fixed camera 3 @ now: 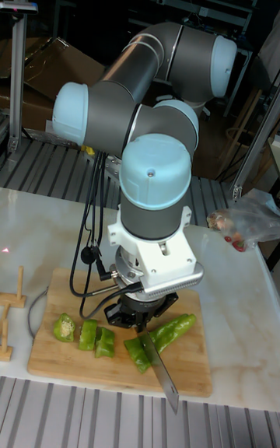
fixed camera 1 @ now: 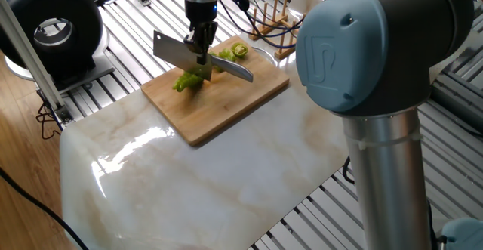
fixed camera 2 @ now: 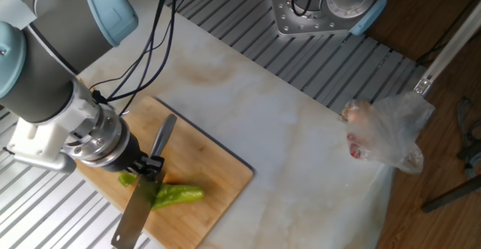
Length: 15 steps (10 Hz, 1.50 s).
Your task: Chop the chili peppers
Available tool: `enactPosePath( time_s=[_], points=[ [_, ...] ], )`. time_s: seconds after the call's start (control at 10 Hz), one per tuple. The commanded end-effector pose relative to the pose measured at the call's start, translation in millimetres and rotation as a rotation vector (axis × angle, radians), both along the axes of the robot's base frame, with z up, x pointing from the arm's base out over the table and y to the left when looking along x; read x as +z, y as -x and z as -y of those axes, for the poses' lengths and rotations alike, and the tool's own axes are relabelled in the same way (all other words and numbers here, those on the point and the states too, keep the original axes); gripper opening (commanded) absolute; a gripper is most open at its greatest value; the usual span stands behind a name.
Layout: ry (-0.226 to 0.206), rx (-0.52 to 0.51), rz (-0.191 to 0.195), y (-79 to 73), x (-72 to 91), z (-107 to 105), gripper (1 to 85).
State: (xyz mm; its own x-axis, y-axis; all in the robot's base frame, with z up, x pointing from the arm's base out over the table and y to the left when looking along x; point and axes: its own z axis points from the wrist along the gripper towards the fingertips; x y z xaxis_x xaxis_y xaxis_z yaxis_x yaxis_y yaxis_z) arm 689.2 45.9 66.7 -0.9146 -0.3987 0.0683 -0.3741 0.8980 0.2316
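I am cutting the chili pepper [fixed camera 3: 173,329] on the cutting board [fixed camera 1: 226,103]: several slices [fixed camera 3: 85,333] are lying cut (the long tapered part is remaining whole). The hand [fixed camera 1: 202,50] is gripping the knife [fixed camera 3: 162,371] across it.

One fixed view looks down across the marble tabletop [fixed camera 1: 226,174] from behind the arm's big blue elbow joint [fixed camera 1: 362,46], with the cutting board [fixed camera 1: 226,103] at mid-distance beyond it. The other fixed view looks steeply down from the opposite side, the cutting board [fixed camera 2: 218,181] at its lower left. The tall fixed view faces the arm head-on, close and low, and all 3 share that board [fixed camera 3: 117,366].
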Motion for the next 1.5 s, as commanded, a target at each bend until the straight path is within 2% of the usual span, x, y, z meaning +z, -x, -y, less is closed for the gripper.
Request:
enactPosePath(
  time_s=[0.0,0.4,1.0,1.4],
  points=[
    [-0.008,-0.003,-0.003,-0.6,1.4,-2.0,1.3],
    [0.001,-0.009,-0.012,1.4,1.7,-0.6,1.3],
    [0.039,-0.04,-0.028,-0.2,6.0,-5.6,1.3],
    [0.068,-0.08,-0.034,0.5,4.9,-0.4,1.3]
  ],
)
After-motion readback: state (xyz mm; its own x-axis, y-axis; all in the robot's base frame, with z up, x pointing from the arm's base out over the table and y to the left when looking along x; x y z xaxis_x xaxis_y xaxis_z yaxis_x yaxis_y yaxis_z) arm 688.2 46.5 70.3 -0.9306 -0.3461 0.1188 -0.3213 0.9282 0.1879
